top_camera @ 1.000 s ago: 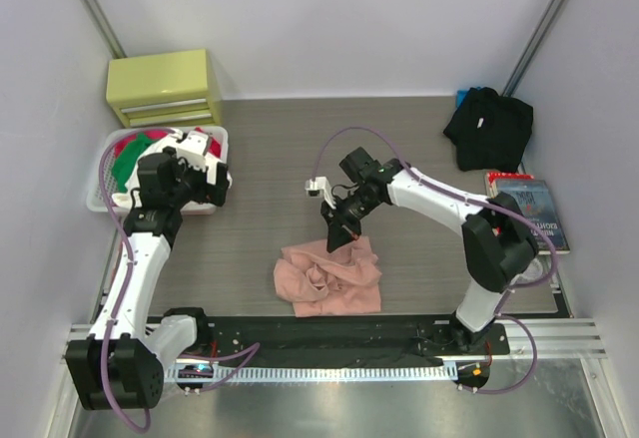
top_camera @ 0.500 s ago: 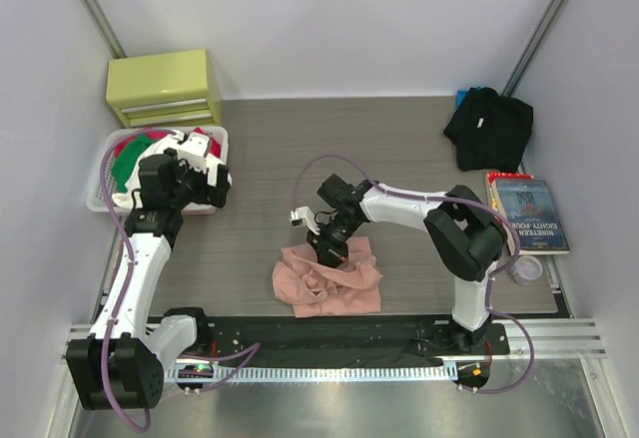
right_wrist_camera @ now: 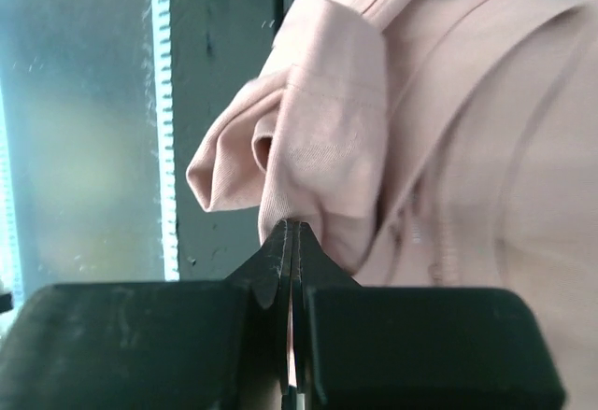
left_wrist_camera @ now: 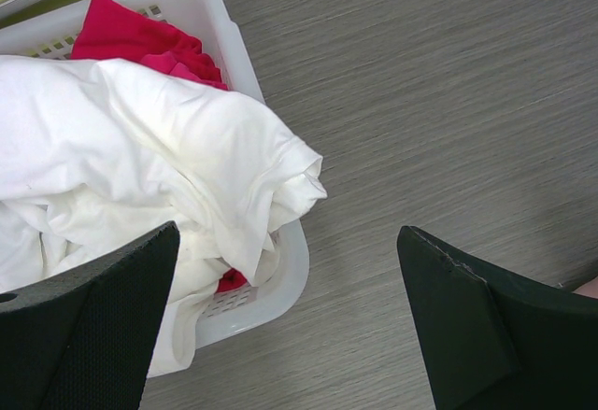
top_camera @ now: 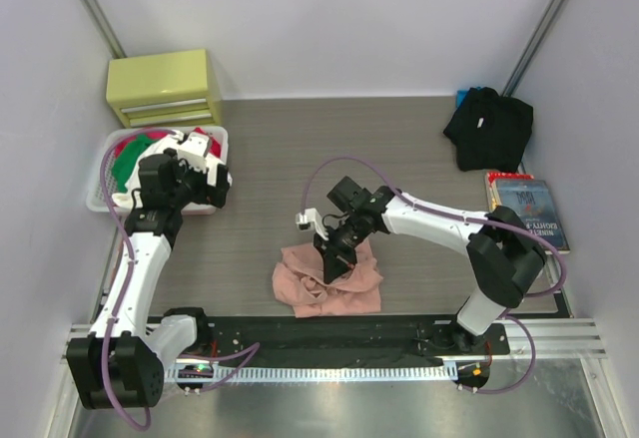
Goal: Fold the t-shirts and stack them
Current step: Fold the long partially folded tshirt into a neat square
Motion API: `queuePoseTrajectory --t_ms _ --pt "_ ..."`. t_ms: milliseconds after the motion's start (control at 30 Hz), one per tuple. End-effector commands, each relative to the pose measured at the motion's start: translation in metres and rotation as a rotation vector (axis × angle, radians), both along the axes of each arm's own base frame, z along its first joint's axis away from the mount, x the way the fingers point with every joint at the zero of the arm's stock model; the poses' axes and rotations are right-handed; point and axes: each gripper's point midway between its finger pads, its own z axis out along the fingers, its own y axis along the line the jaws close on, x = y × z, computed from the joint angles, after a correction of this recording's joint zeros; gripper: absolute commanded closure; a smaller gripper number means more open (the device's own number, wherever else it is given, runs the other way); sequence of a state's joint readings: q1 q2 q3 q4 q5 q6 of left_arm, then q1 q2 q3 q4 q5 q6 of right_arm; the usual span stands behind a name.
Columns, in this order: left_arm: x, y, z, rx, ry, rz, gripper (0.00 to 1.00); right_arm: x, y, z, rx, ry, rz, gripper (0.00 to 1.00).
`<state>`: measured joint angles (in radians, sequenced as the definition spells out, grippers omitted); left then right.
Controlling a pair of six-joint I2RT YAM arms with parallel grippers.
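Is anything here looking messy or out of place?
Yes: a white garment spills over the rim of the basket at the left, and the pink t-shirt lies crumpled in a heap, beneath the right gripper.

— Where is the salmon-pink t-shirt (top_camera: 300, 284) lying?
— It is sitting crumpled midway along the table's (top_camera: 270, 149) near edge.
— And the black t-shirt (top_camera: 489, 129)?
— It is lying bunched at the table's far right corner.

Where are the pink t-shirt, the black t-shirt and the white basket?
pink t-shirt (top_camera: 344, 293): top view, crumpled lower right part.
black t-shirt (top_camera: 489, 127): top view, middle of the heap.
white basket (left_wrist_camera: 280, 289): left wrist view, plastic corner wall.
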<state>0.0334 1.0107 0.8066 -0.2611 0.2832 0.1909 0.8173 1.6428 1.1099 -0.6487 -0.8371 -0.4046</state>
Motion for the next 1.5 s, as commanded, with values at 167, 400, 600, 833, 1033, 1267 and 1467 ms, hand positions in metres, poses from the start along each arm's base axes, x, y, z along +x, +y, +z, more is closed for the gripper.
queuePoseTrajectory --t_ms 167,400,600,833,1033,1267,1467 --pt "0.005 0.004 0.018 0.023 -0.079 0.003 0.00 -0.046 -0.001 -0.016 -0.066 0.064 0.104 0.99" --pt "0.002 0.003 0.018 0.022 -0.085 -0.001 0.00 -0.016 0.006 0.005 -0.025 -0.095 0.068 0.99" --pt "0.003 0.002 0.012 0.018 -0.074 -0.006 0.00 0.006 0.011 0.051 0.052 -0.233 0.000 0.99" --pt "0.003 0.003 0.011 0.018 -0.075 0.001 0.00 0.034 0.003 0.015 -0.066 -0.316 -0.130 0.99" --pt "0.004 0.003 0.014 0.016 -0.077 0.007 0.00 0.081 -0.005 -0.063 -0.269 -0.403 -0.337 0.99" --pt "0.002 0.005 0.012 0.027 -0.075 0.007 0.00 0.078 0.000 -0.099 -0.311 -0.340 -0.347 0.99" --pt "0.003 0.004 0.012 0.024 -0.074 0.003 0.00 0.081 -0.012 -0.136 -0.397 -0.313 -0.361 0.99"
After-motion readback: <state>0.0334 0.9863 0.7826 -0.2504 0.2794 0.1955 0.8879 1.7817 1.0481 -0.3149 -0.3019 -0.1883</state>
